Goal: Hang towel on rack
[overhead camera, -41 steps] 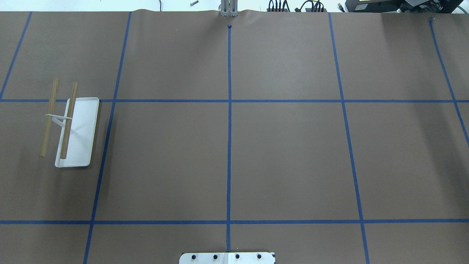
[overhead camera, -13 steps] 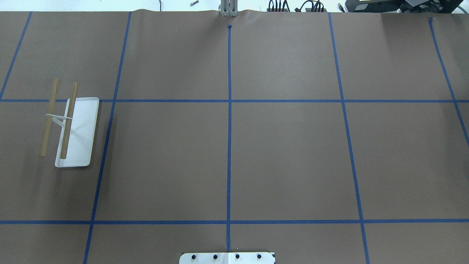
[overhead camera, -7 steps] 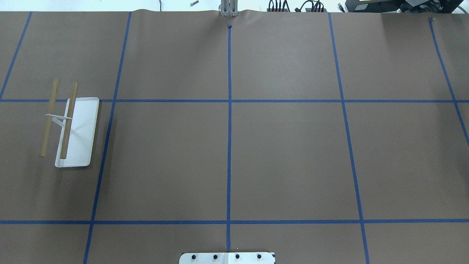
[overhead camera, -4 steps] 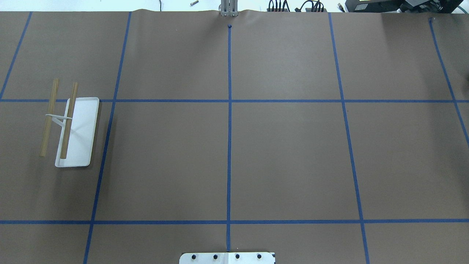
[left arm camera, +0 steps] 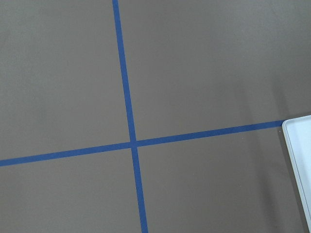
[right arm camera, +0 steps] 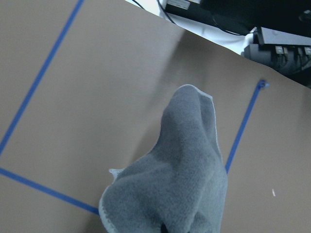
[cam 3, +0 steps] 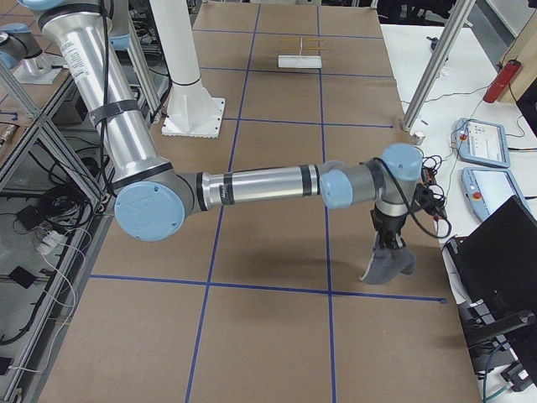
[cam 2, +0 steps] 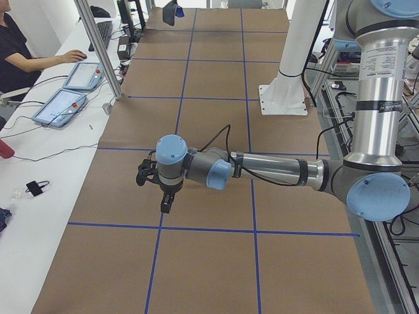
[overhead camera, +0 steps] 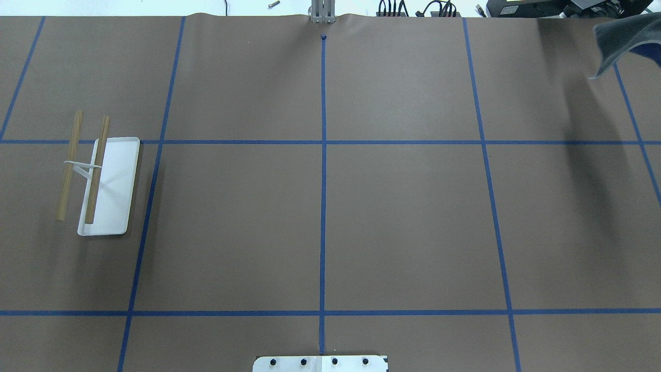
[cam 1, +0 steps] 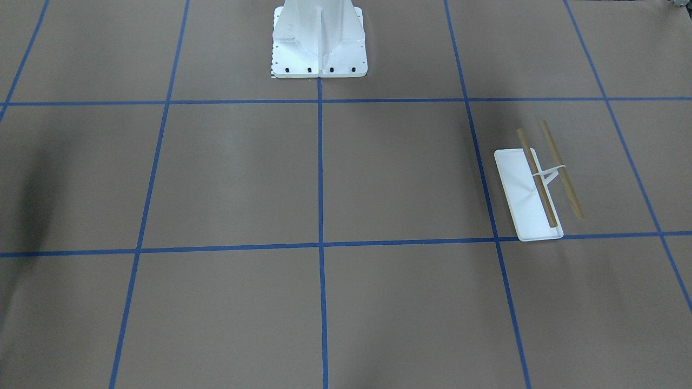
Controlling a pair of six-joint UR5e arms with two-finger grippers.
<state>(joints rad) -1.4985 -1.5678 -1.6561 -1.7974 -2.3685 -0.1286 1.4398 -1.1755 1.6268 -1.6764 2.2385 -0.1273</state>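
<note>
The rack [overhead camera: 98, 178] stands at the table's left side: white tray base, white support, two tan rods. It also shows in the front view [cam 1: 535, 189] and far off in the right side view [cam 3: 299, 59]. Its tray edge [left arm camera: 299, 160] is in the left wrist view. The dark grey towel [cam 3: 388, 262] hangs bunched in the air under my right gripper [cam 3: 388, 242]. The towel also shows in the right wrist view [right arm camera: 180, 170] and the overhead view's top right corner [overhead camera: 617, 39]. My left gripper [cam 2: 165, 207] hovers above the table. I cannot tell my left gripper's state; my right gripper is closed on the towel.
The white robot pedestal [cam 1: 319, 43] is bolted at the table's near middle edge. Blue tape lines grid the brown table. A metal post [cam 3: 432, 63], control tablets [cam 3: 482, 143] and a seated operator [cam 2: 26, 55] are along the far side.
The towel has come into the overhead view's top right corner, with a dark shadow on the table under it. The rack has not moved.
</note>
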